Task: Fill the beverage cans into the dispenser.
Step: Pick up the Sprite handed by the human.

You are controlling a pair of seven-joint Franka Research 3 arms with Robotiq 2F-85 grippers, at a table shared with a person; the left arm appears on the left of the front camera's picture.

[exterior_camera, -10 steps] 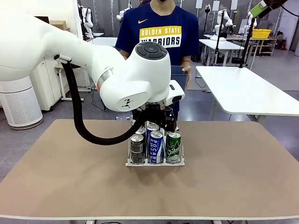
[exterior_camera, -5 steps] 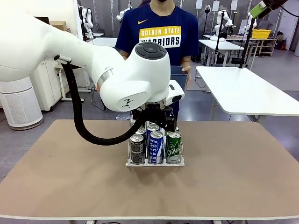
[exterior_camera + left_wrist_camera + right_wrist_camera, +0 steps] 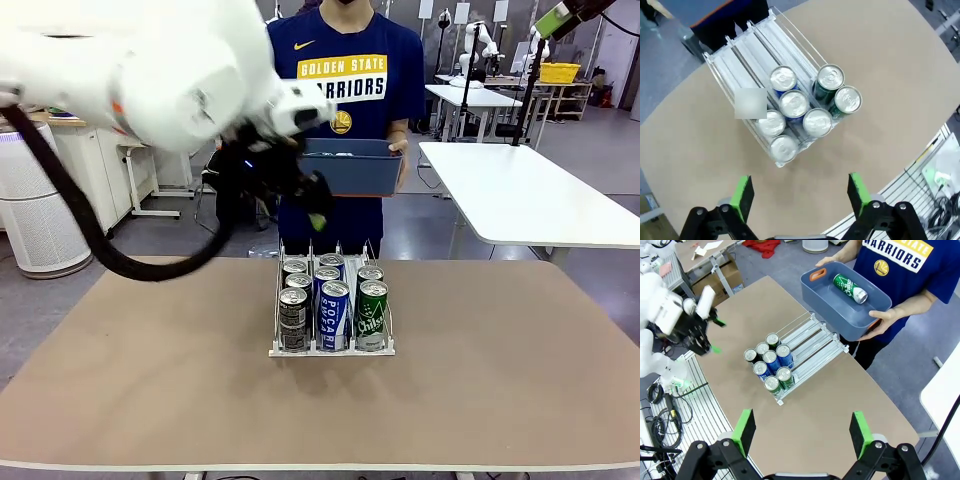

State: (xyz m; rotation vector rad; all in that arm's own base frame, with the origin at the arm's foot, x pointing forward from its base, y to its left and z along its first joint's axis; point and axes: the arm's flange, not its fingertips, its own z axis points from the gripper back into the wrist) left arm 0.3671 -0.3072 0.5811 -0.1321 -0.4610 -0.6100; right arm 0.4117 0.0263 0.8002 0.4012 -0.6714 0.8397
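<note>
The rack (image 3: 331,350) sits mid-table (image 3: 500,380). In the front view its lanes run 12 to 6 o'clock, with the low lip at 6. The cans (image 3: 334,312) stand upright, crowded at the lip end. At 12 o'clock a person (image 3: 352,75) holds a bin (image 3: 816,295). A green can (image 3: 850,288) lies in it on its side, running 10 to 4 in the right wrist view. The left gripper (image 3: 800,195) and right gripper (image 3: 801,432) gape wide, holding nothing. The left arm (image 3: 150,70) is smeared in the front view.

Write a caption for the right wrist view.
Cans stand in the dispenser while a person holds a blue-grey bin with one green can.
</note>
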